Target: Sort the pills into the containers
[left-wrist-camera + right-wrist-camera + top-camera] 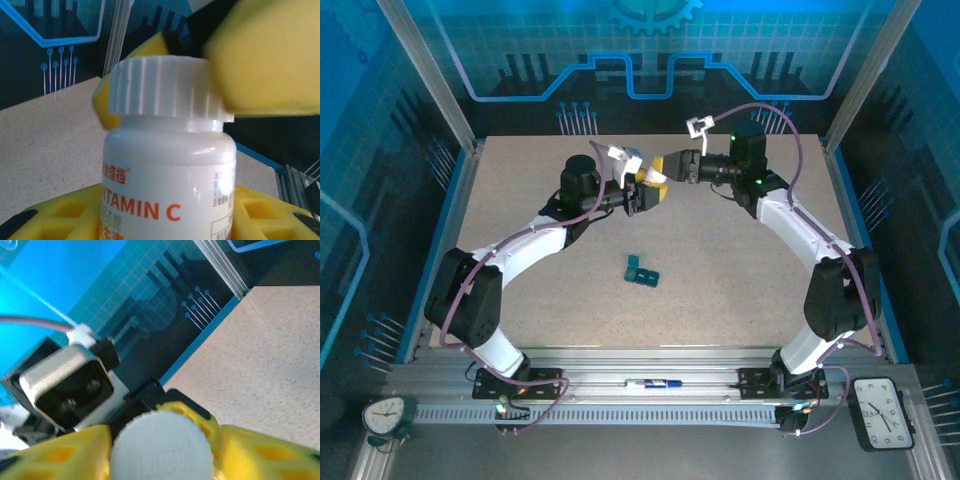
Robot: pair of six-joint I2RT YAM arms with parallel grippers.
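Pills are presumably sitting sealed inside the white bottle, which the left end effector is clamping low on its body, yellow pads pressing in from both sides under the "VITAMIN C" label. Just above that grasp, the ribbed white cap is sitting screwed on. The right end effector is opening around it from the opposite side, with the cap's flat top showing between its own yellow pads.

Judging by this pose, the step in hand is twisting the cap off. Doing it well is calling for the left end effector to be squeezing firmly enough that the body is not spinning along. The right one should be rotating about the bottle's own axis and lifting only once the thread is letting go, with the bottle held upright so nothing is spilling.

Farther off, well below both end effectors and toward the arm bases, the dark teal pill box is lying on the surface, well apart from the bottle. Whether its compartments are standing open is too small to tell.
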